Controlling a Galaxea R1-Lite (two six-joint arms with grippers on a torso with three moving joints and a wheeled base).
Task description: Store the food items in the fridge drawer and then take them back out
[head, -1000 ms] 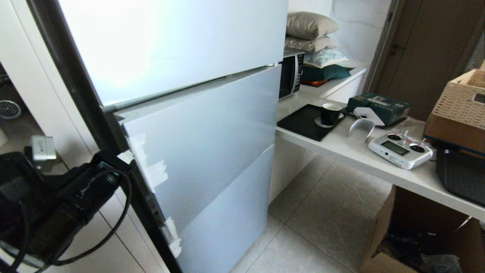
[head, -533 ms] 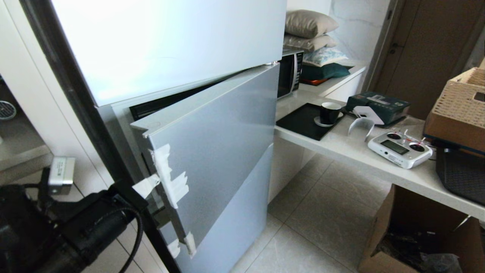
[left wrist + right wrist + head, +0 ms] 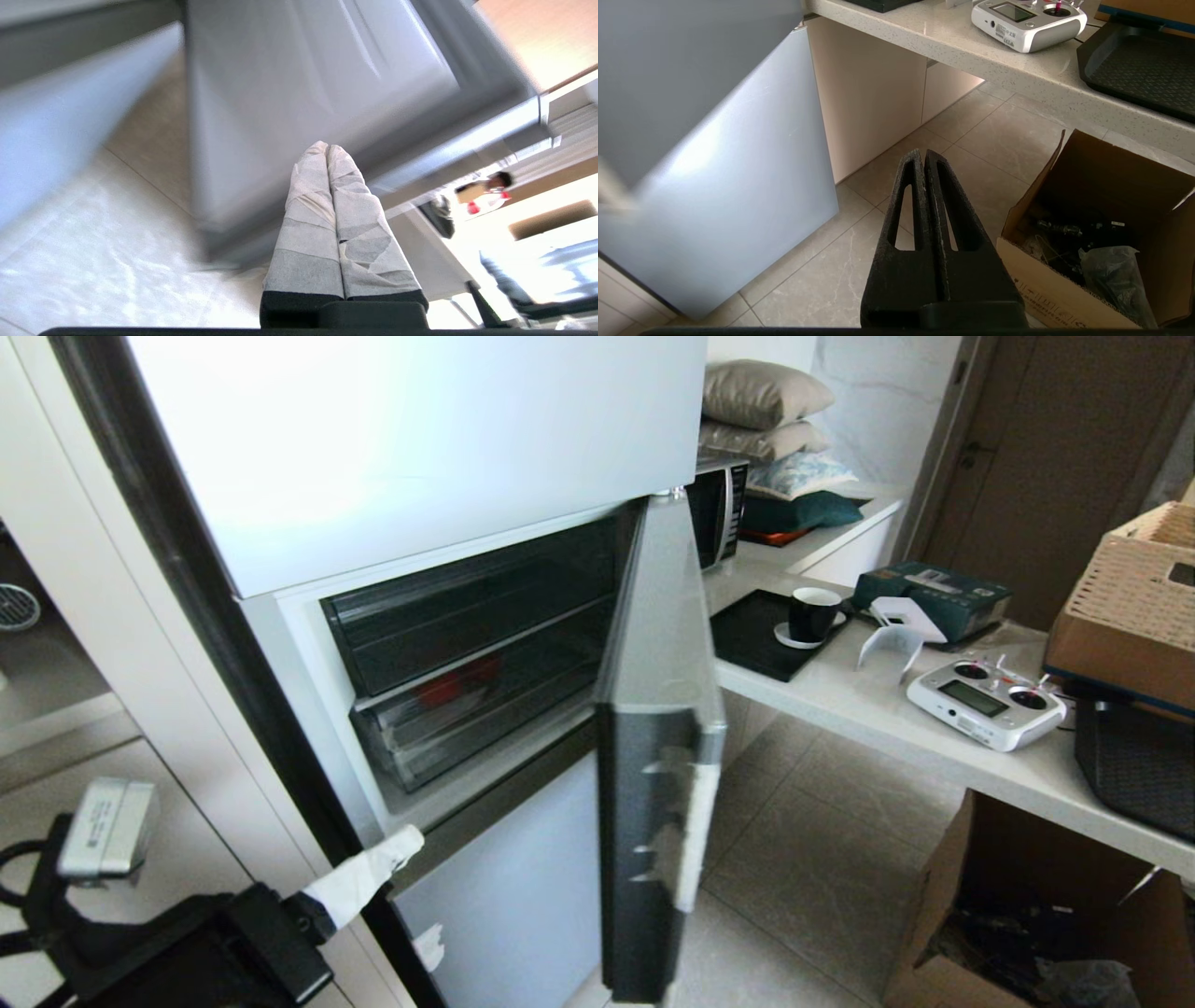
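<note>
The fridge's middle door (image 3: 658,709) stands swung wide, edge-on to the head view, with torn white tape on its edge. Behind it are a dark upper bin and, below it, the clear fridge drawer (image 3: 467,723), pushed in. A red shape (image 3: 456,685) shows dimly through the drawer's plastic; I cannot tell whether it is one of the food items. My left gripper (image 3: 407,843), wrapped in white tape, is shut and empty, low at the fridge's left front corner, apart from the door (image 3: 303,84). My right gripper (image 3: 924,153) is shut and empty over the floor tiles.
A pale counter (image 3: 868,709) runs along the right with a black cup (image 3: 815,614), a white remote controller (image 3: 985,703), a dark tray (image 3: 1134,770) and a wicker basket (image 3: 1134,588). An open cardboard box (image 3: 1027,915) sits on the floor beneath. A microwave (image 3: 717,513) stands behind the door.
The middle door has swung from nearly shut to wide open, uncovering the bins. My left gripper has drawn back and down, off the door's taped edge. The right arm has stayed still.
</note>
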